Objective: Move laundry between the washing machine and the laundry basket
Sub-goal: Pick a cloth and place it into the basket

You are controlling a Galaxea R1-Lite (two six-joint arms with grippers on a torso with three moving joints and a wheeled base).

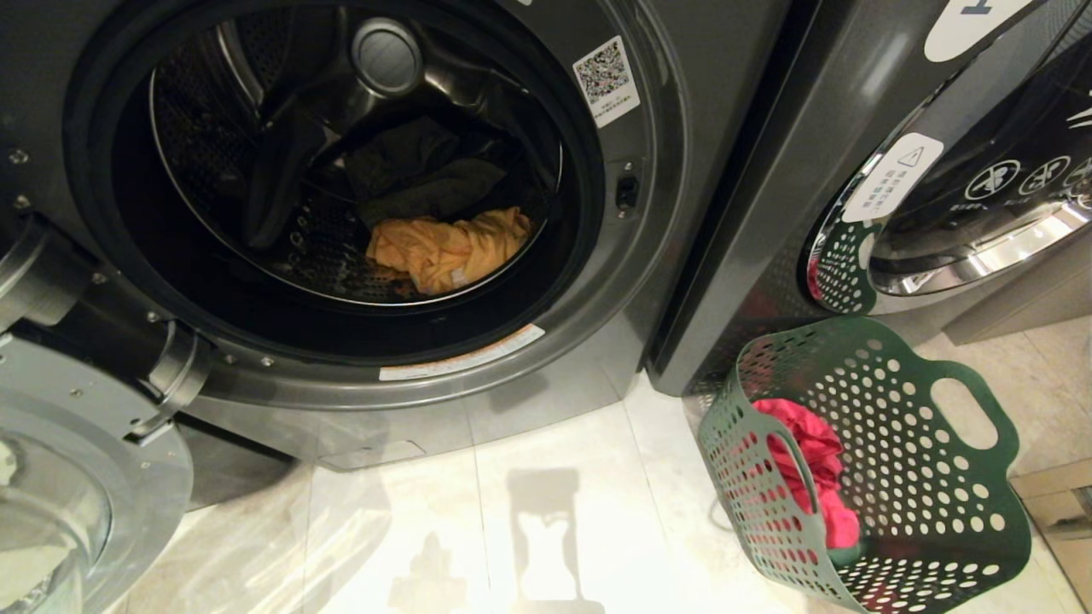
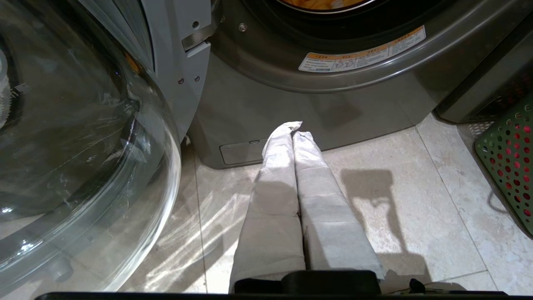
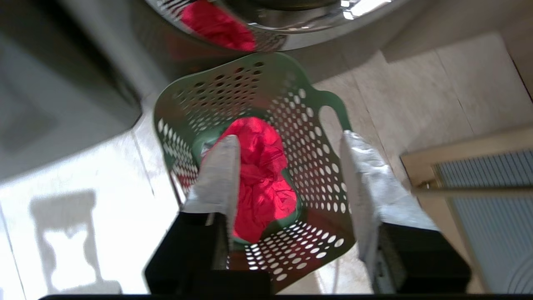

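The floor (image 1: 546, 512) of pale, glossy stone tiles runs under everything, lit brightly and carrying sharp shadows. On it stands the dark grey front-loading washing machine (image 1: 682, 170), its round opening bare; the clear glass door (image 2: 83, 146) with its grey frame is swung out to the left. Inside the perforated steel drum (image 1: 256, 102) lie a crumpled orange garment (image 1: 444, 251) and, behind it, dark cloth (image 1: 418, 175). Just beside it on the right is a second dark grey machine (image 1: 819, 128) with a chrome-ringed door (image 1: 981, 256), shut, mirroring the basket. In front of that second machine, on the floor, stands the green plastic laundry basket (image 1: 921, 477) with round perforations and cut-out handles, tilted toward the camera, holding a bunched pink-red garment (image 1: 819, 477). At the far right edge is a pale wooden frame (image 3: 466, 150) with a ribbed panel.

The right gripper (image 3: 291, 146) hangs above the basket, its grey-wrapped fingers (image 3: 220, 166) set well apart with nothing between them. The left gripper (image 2: 293, 129) sits low near the machine's base, fingers pressed together, empty.
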